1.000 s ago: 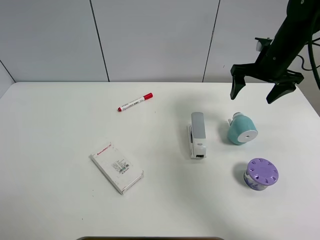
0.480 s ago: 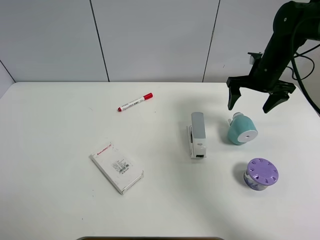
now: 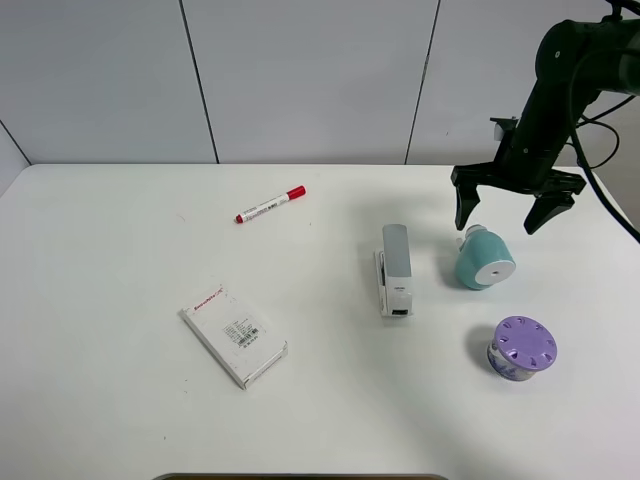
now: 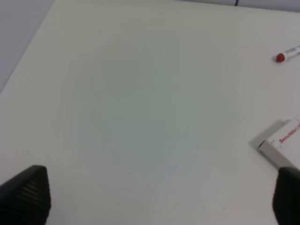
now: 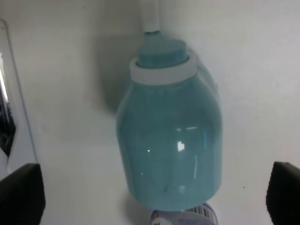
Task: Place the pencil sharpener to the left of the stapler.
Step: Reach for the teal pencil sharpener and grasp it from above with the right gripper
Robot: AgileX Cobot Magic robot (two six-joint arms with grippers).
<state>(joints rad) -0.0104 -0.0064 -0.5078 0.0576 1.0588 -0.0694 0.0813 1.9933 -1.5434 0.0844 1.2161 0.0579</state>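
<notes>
Progress: none yet. The pencil sharpener [image 3: 484, 262] lies at 3 o'clock of the stapler [image 3: 395, 270]; the right gripper [image 3: 499, 222] hangs above it, jaws wide. Grasping and moving to 9 o'clock remain.

A red-capped marker [image 3: 269, 205] and a white labelled box [image 3: 233, 334] lie on the white desk's [image 3: 120, 400] left half. On its right half lie a slim grey stapler [image 3: 395, 269], a teal domed pencil sharpener [image 3: 484, 260] and a purple lidded container [image 3: 523, 348].

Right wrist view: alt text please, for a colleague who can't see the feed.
The teal pencil sharpener lies on the white table, centred under the open right gripper, whose dark fingertips flank it without touching. The stapler shows its edge at one side, and part of a labelled container sits past the sharpener's wide end.
</notes>
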